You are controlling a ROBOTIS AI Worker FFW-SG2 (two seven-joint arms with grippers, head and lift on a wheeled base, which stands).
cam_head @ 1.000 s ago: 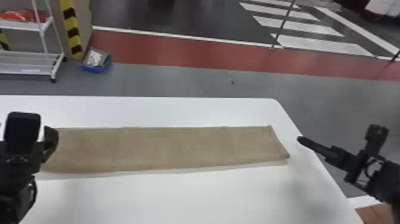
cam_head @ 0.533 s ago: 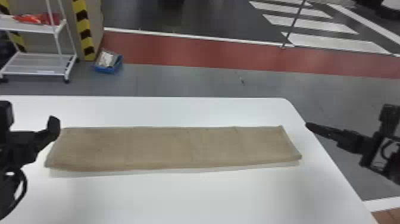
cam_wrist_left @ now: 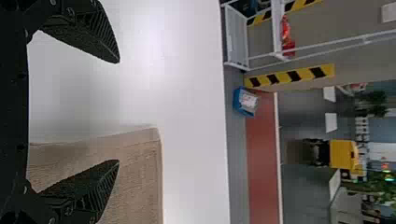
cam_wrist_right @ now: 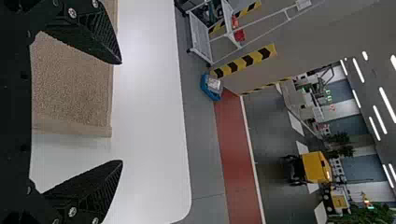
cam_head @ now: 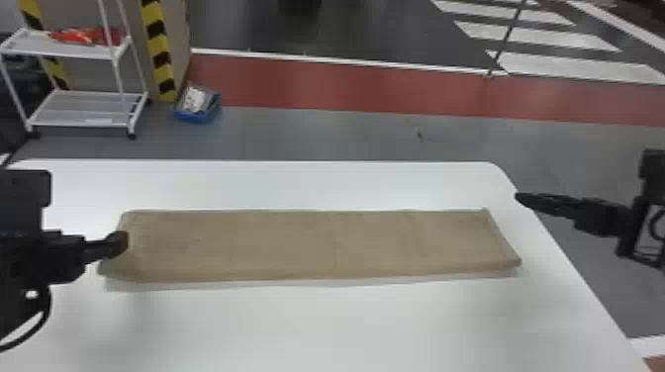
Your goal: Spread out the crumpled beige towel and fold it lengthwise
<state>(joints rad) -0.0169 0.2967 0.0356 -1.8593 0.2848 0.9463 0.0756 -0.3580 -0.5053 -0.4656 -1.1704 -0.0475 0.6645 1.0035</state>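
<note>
Jaws apart, ridged, coarse beige towel (cam_head: 316,243), oblong

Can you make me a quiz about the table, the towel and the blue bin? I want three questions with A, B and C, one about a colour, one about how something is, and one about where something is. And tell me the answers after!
1. What colour is the table?
A. Green
B. Brown
C. White

2. How does the beige towel lie?
A. Crumpled in a ball
B. Flat, in a long strip
C. Hanging over the edge

3. Where is the blue bin?
A. On the floor
B. On the table
C. Under the towel

Answers:
1. C: its bare top looks white in the head view and both wrist views.
2. B: the head view shows it stretched out from left to right, much longer than it is wide.
3. A: the head view shows it beyond the table, beside the foot of the yellow-and-black striped pillar.
</note>
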